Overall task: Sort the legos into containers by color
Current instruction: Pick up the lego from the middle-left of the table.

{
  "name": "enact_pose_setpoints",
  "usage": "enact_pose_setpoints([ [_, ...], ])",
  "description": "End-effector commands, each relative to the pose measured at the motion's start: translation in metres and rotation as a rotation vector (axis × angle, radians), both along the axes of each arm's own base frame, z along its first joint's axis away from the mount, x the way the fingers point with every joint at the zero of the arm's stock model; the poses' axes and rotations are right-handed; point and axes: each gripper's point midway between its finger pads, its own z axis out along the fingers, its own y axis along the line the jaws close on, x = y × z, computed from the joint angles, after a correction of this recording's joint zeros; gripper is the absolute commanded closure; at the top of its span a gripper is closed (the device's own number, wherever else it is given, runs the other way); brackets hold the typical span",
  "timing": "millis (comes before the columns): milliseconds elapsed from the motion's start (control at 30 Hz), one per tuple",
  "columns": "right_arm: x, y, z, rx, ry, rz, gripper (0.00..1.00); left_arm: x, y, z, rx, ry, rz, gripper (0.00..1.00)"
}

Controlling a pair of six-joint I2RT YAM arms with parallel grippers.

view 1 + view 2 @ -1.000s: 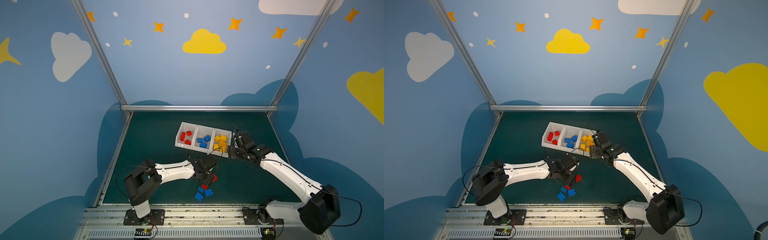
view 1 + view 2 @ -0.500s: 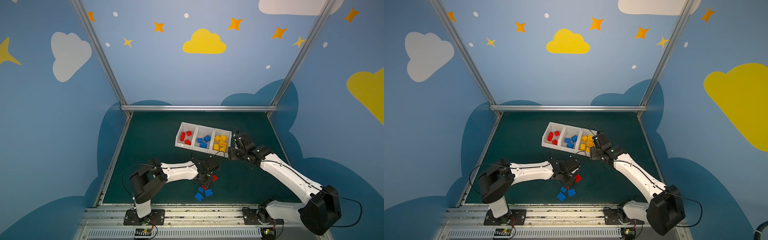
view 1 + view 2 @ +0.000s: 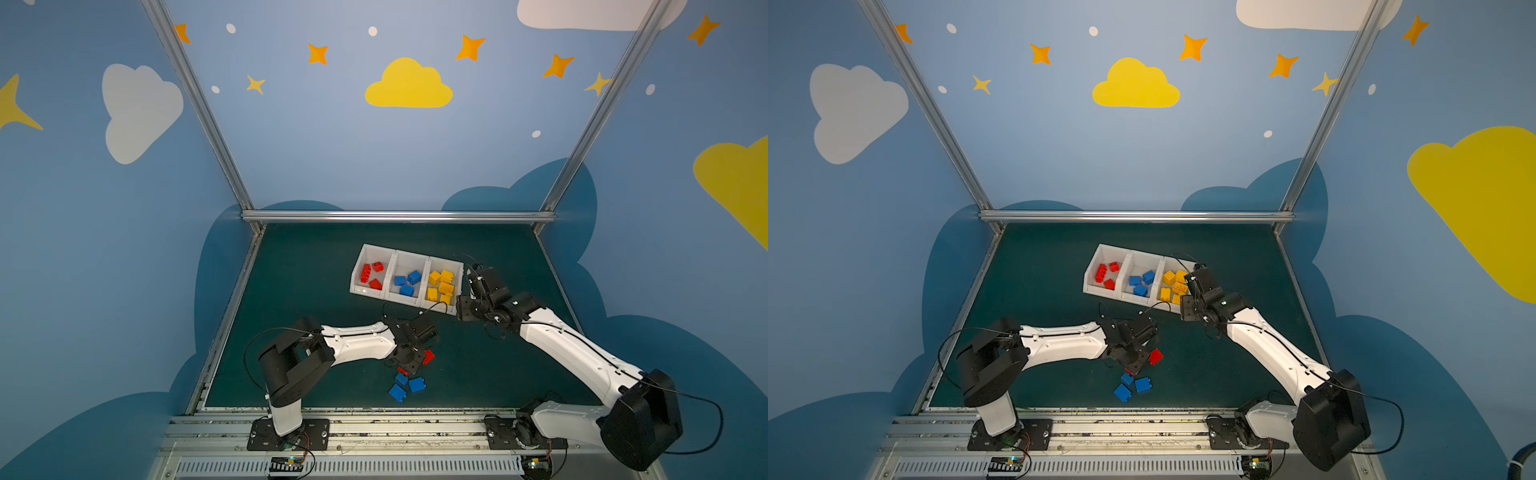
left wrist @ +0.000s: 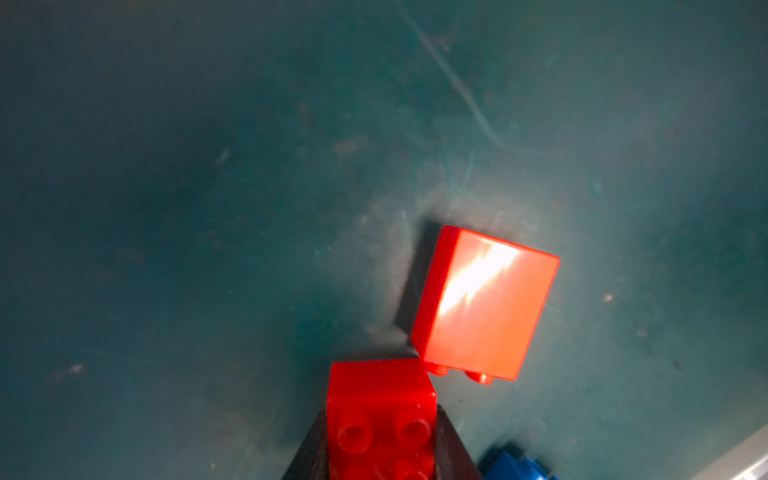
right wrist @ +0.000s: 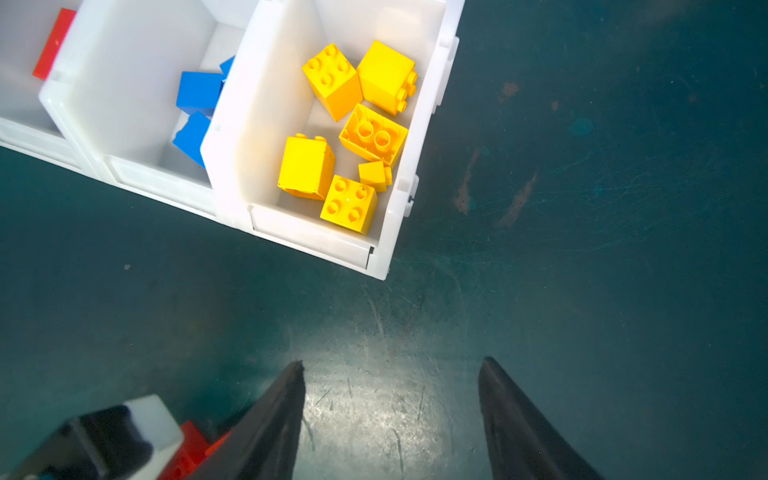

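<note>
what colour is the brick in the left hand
Red. The brick shows best in the left wrist view.

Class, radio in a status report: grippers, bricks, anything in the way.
Left gripper shut on red brick. Right gripper open, empty, near yellow-brick bin. Second red brick crowds the grasp; blue bricks loose nearby.

Open mat [image 3: 299, 282] beside the bins [image 3: 365, 291] — loose bricks [image 3: 417, 384] crowd the front edge.

Robot lab cell, cloud-painted walls [image 3: 332, 145] (aluminium frame [image 3: 395, 216])
</note>
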Motion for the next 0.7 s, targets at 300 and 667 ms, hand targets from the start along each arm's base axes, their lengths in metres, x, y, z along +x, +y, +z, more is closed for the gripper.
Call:
enact_pose_setpoints([
  [300, 0.000, 0.000, 0.008, 0.025, -0.025, -0.002, 0.34, 0.025, 0.037, 0.013, -0.062, -0.007, 0.178, 0.70],
  [667, -0.015, -0.007, 0.026, 0.065, -0.029, -0.025, 0.35, 0.087, 0.080, 0.052, -0.132, -0.117, 0.313, 0.69],
])
